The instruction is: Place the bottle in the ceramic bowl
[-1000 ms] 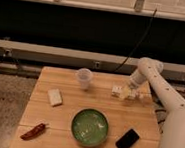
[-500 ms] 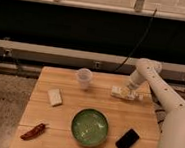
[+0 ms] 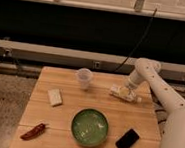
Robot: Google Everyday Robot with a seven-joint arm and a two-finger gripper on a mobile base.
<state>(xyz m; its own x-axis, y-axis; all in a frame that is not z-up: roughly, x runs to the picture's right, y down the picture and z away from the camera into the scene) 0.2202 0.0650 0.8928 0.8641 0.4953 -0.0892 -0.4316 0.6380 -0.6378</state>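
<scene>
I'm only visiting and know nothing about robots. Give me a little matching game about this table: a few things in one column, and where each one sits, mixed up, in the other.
Things
1. ceramic bowl
2. bottle
3. red chili pepper
4. black phone

Places
A. near-left corner of the table
B. far right part of the table, right at the gripper
C. middle of the near edge
D. near-right part, just right of the bowl

Pairs: 1-C, 2-B, 3-A, 4-D
</scene>
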